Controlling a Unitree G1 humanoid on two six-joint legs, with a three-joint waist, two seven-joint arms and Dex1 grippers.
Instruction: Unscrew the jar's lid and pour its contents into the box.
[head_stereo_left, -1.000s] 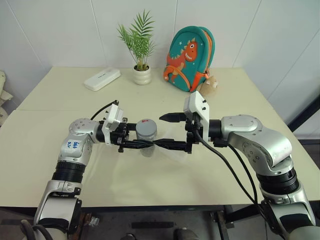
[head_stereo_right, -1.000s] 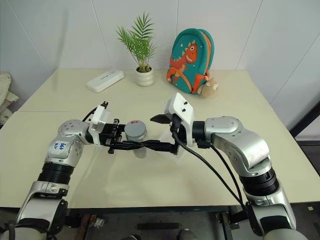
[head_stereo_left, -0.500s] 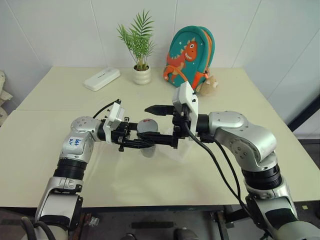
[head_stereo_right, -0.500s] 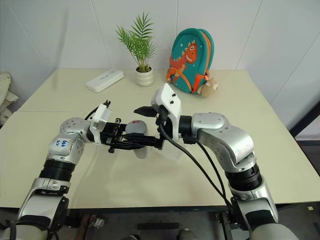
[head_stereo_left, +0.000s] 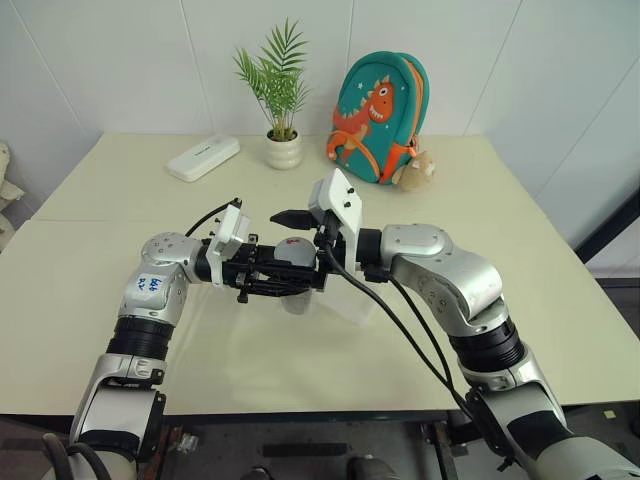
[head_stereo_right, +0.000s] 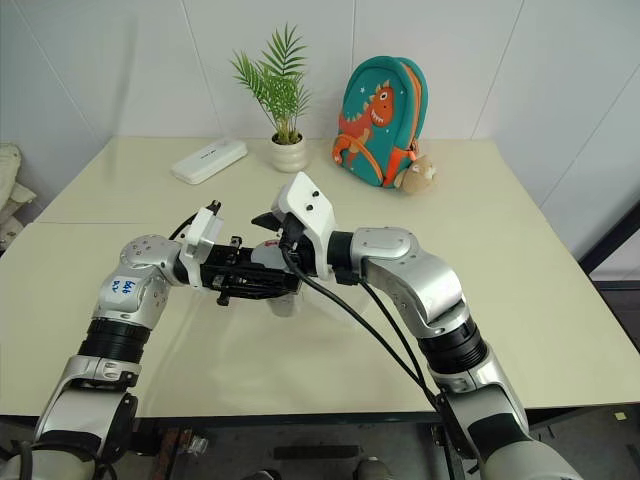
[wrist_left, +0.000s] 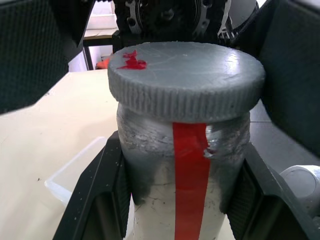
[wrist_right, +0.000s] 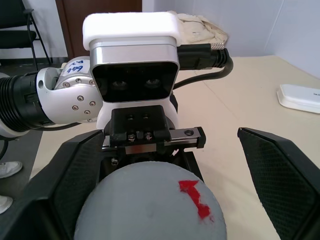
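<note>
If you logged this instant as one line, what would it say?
left gripper: shut on jar | right gripper: open, astride lid | lid: on | box: under arms

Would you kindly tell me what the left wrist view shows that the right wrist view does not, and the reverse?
Left wrist view: the jar body with its red vertical stripe, clamped by the left gripper, and a corner of the box behind. Right wrist view: the white device on the table. Both: the grey lid with its red mark, and the right gripper open around it.
</note>
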